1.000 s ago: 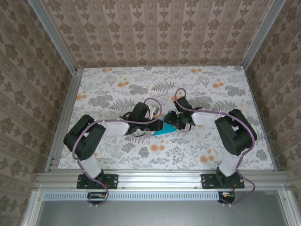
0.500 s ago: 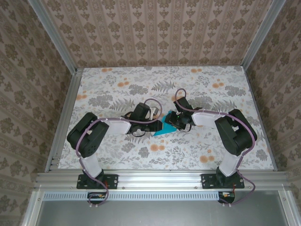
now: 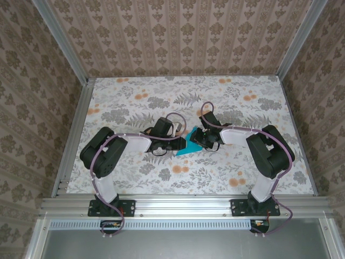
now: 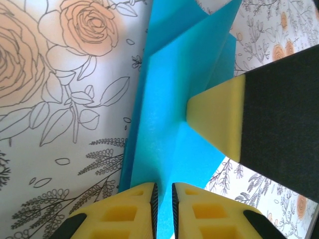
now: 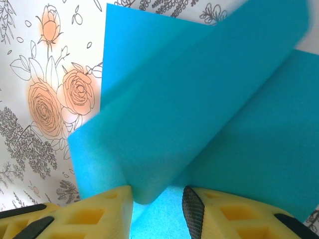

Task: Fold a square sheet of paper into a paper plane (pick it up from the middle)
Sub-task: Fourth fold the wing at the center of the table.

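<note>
Both arms are leaning in toward the middle of the floral tabletop [image 3: 135, 97], nose to nose over the square sheet of paper [image 3: 188, 147]. From above, the turquoise sheet is lying between the two wrists, with a pointed corner poking out toward the near edge. The left pincer [image 3: 181, 143] is sitting at its left side and the right pincer [image 3: 198, 139] at its right, the two just beside each other.

Down at the left wrist camera, the left pincer [image 4: 163, 193] is holding its yellow fingers almost together, with just a thin slit showing. The folded edge of the paper [image 4: 164, 114] is running straight into that slit, and it is closing on the sheet there. The paper is showing several layers, with a sharp crease along its length, above the tabletop [image 4: 60, 129]. A yellow-tipped finger [image 4: 219, 124] of the right pincer is sitting against the paper from the right.

Over at the right wrist camera, the right pincer [image 5: 157, 201] is holding its fingers apart. A lifted flap of the paper [image 5: 199, 114] is curling over between them. Its rounded edge is touching the pad [image 5: 107, 209] on the left of the view and not the other one. The rest of the sheet is lying flat beneath it on the tabletop [image 5: 30, 149].
</note>
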`<state>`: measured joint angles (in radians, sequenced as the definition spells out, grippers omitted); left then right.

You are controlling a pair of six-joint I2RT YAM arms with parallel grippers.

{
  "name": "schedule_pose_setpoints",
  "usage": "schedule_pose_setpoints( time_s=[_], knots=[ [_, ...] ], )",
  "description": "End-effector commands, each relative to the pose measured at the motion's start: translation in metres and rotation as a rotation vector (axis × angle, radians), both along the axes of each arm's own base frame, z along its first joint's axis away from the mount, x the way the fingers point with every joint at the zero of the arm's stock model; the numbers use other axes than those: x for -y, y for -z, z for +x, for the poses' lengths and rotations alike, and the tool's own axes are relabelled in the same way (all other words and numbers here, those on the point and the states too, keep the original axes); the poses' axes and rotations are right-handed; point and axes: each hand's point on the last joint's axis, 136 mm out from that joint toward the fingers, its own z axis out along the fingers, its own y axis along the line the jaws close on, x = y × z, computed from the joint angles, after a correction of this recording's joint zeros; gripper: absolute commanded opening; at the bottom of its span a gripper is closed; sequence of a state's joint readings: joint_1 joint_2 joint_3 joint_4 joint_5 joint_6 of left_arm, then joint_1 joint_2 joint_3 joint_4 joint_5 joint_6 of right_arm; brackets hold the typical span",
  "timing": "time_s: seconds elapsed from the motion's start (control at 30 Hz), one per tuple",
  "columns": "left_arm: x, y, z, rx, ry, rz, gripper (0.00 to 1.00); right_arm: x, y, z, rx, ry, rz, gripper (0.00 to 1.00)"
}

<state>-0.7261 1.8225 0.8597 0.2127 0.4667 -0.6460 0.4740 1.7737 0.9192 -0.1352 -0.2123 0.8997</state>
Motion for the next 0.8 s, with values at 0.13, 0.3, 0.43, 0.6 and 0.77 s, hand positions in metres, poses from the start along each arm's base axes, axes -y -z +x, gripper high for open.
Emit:
schedule_pose_setpoints(
  time_s=[0.13, 0.3, 0.43, 0.6, 0.77],
  knots=[
    [0.004, 0.004, 0.005, 0.000, 0.020, 0.001, 0.18, 0.051, 0.060, -0.051, -0.212, 0.063, -0.226, 0.33],
    [0.004, 0.004, 0.004, -0.002, 0.024, -0.003, 0.17, 0.052, 0.061, -0.052, -0.215, 0.067, -0.232, 0.30],
    [0.005, 0.004, 0.003, -0.003, 0.029, -0.005, 0.17, 0.053, 0.061, -0.053, -0.214, 0.068, -0.231, 0.30],
    [0.006, 0.005, 0.002, -0.010, 0.038, -0.008, 0.16, 0.051, 0.058, -0.050, -0.194, 0.068, -0.217, 0.29],
    [0.007, 0.007, 0.000, -0.020, 0.048, -0.006, 0.16, 0.043, 0.051, -0.045, -0.159, 0.049, -0.166, 0.31]
  ],
)
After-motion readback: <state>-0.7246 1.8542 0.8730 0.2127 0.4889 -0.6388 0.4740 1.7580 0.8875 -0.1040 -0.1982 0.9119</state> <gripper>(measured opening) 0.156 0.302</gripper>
